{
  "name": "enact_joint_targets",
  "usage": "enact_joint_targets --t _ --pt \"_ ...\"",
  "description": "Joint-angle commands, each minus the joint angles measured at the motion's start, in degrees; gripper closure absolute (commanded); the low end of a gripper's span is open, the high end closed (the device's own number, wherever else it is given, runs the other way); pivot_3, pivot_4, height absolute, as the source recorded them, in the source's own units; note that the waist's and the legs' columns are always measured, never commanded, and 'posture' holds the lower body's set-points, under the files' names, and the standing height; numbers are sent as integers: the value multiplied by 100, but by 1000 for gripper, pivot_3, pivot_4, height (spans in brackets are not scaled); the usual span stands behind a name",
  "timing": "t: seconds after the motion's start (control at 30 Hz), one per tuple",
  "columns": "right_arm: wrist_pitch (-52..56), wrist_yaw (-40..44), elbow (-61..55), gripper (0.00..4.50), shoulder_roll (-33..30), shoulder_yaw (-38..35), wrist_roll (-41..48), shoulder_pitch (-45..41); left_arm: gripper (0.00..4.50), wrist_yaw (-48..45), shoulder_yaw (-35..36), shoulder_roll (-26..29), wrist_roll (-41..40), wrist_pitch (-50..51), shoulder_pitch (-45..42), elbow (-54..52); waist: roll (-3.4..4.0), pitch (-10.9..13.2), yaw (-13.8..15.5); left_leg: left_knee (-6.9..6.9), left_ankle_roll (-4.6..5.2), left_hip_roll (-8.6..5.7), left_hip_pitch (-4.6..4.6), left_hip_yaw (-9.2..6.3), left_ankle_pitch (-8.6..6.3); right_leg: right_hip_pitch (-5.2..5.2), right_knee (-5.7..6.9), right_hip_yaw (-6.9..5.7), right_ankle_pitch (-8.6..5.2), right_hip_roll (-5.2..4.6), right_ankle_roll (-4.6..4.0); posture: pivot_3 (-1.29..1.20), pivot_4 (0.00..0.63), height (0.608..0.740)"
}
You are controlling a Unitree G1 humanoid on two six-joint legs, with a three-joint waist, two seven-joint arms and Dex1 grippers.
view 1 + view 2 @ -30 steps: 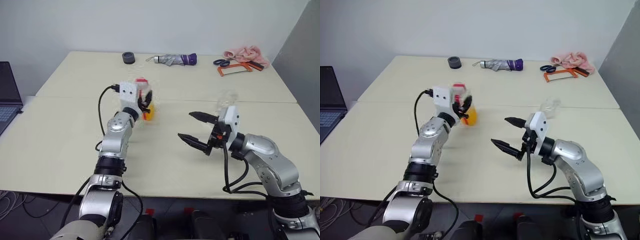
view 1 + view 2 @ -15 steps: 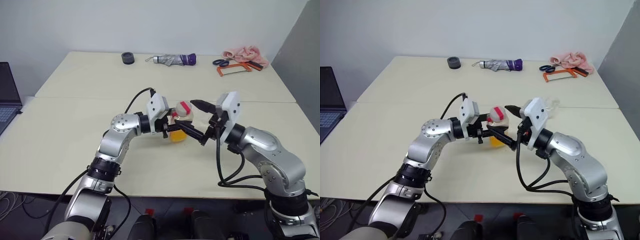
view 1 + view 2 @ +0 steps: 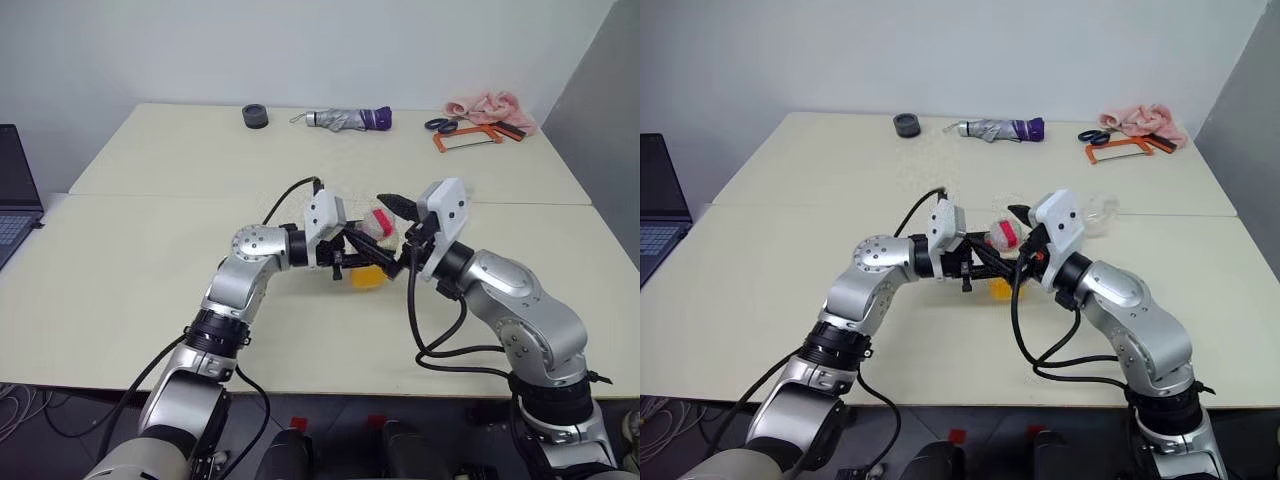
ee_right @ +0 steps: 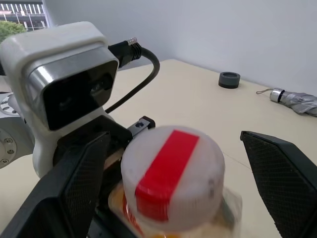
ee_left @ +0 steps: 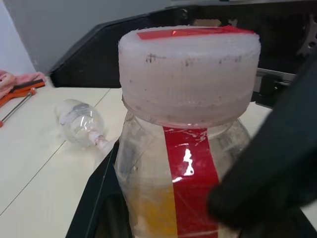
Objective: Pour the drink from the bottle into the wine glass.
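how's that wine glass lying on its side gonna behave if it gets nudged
The wine glass lies on its side on the table, so its rounded bowl would probably roll, likely in an arc around the foot. It looks thin and clear, so probably light and fragile. The smooth surface may slip in an end effector.

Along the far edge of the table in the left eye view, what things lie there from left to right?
Black ring → folded umbrella → scissors → orange-framed saw → pink cloth, which lies just behind the saw.
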Motion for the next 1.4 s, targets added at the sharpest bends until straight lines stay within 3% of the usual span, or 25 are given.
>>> enact_joint_targets --t 0.03,0.63,0.73,0.93,0.97,1.1,1.3,1.4 --pt "-125 148 -259 0 -57 -251 204 94 2661 -100 253 29 -295 142 -123 -69 0 0 1 0 0 0 0 0 0 0 0 0 0 0 0 0 150 740" --pt "-152 312 -219 0 10 -172 285 -42 2662 -409 204 196 -188 103 -81 84 0 0 -1 0 0 0 0 0 0 0 0 1 0 1 0 0 150 740" --pt "-151 360 -195 590 -3 -127 258 -51 2662 -414 213 201 -194 112 -81 73 0 0 -1 0 0 0 0 0 0 0 0 1 0 1 0 0 150 740" --pt "-179 477 -142 2517 -54 -12 196 -87 2662 -423 220 209 -215 136 -85 15 0 0 -1 0 1 0 0 0 0 0 0 1 0 1 0 0 150 740" --pt "-191 503 -126 2664 -63 7 191 -101 2662 -425 220 209 -219 137 -92 4 0 0 -1 0 0 0 0 0 0 0 0 1 0 1 0 0 150 740" --pt "-419 915 78 2659 -157 103 195 -290 2666 -530 200 235 -293 228 -120 -98 1 1 -3 0 1 -1 1 1 0 0 0 1 0 1 0 0 150 740" --pt "-872 3340 1211 2659 -1113 312 495 -1225 2669 -1181 141 477 -577 582 -282 -335 5 4 -9 -1 1 -2 1 1 -1 1 -3 -2 0 3 0 0 150 740" --pt "-752 3703 1804 2659 -1242 317 519 -1663 2671 -1350 191 518 -650 697 -472 -285 8 6 -11 0 2 -3 1 1 -1 2 -4 -3 0 4 0 0 150 740"
